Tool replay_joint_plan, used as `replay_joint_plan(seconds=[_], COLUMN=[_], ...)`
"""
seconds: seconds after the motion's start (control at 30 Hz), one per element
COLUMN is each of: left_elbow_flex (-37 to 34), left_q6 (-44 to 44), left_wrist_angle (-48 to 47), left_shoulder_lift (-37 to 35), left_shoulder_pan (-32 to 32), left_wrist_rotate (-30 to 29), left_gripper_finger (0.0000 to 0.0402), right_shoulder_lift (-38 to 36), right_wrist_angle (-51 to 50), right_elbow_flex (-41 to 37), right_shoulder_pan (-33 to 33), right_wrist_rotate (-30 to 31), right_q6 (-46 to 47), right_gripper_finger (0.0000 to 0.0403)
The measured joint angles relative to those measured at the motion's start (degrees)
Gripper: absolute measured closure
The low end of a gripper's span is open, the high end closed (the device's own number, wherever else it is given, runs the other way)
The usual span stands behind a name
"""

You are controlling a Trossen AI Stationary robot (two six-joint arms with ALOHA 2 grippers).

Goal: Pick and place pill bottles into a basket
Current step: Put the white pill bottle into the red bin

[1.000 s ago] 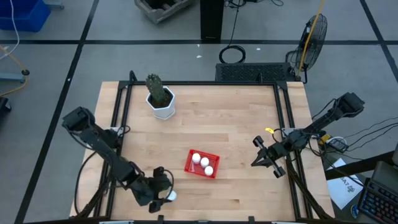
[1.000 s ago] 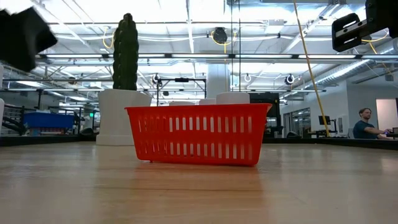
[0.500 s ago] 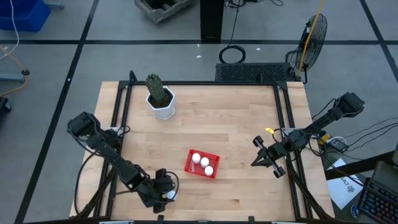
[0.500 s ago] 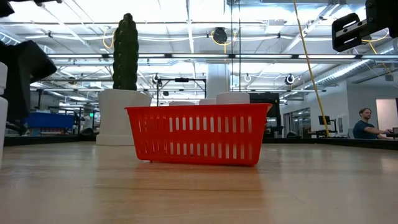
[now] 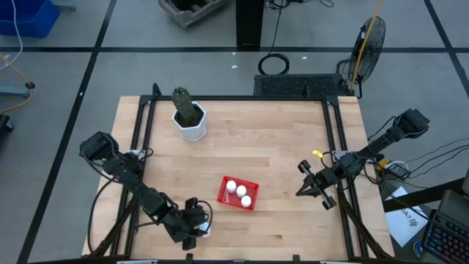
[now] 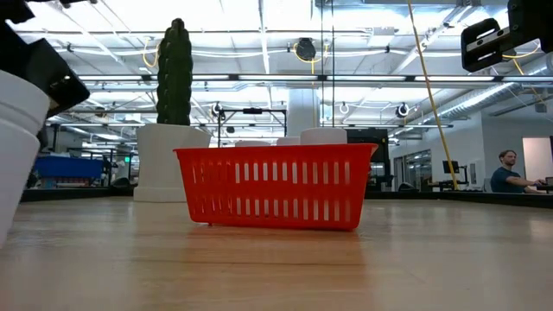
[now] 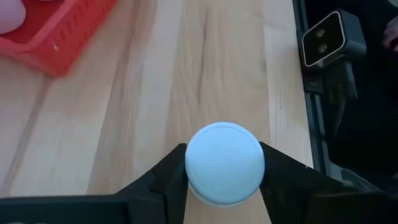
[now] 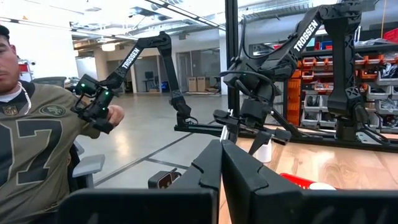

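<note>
A white pill bottle stands near the table's near edge, left of centre. My left gripper is shut on it. In the low view the bottle leans at the left margin, and its foot is cut off there. The red basket sits mid-table with three white pill bottles inside, their tops showing over its rim. My right gripper hangs shut and empty above the table's right side. My left gripper pinches the pill bottle's upper part, just under its round cap, between its two fingers, one on each side. The fingers slant down from the table's left. The bottle leans in the hold; I cannot tell whether its foot is on the table.
A white hexagonal pot with a green cactus stands at the far left. A small camera is mounted on the dark rail along the near edge, close to the bottle. Bare wood lies between the bottle and the basket. A person sits beyond the table.
My left gripper has come down and a little toward the table's right, around the pill bottle. The bottle stood upright half a second ago and now leans, shifted slightly toward the right.
</note>
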Motion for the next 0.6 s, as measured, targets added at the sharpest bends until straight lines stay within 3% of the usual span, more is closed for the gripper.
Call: replay_joint_plan(seconds=[0.33, 0.6], left_elbow_flex=[0.0, -0.1], left_q6=[11.1, 20.3], left_wrist_angle=[6.7, 7.6], left_shoulder_lift=[-0.3, -6.1], left_shoulder_pan=[2.7, 6.4], left_wrist_rotate=[1.1, 0.2], left_gripper_finger=[0.0229, 0.0237], right_shoulder_lift=[0.0, 0.0], right_wrist_angle=[0.0, 0.0], right_elbow_flex=[0.0, 0.0], right_shoulder_pan=[0.0, 0.0], right_wrist_rotate=[0.0, 0.0], right_q6=[0.0, 0.0], right_gripper_finger=[0.0399, 0.0399])
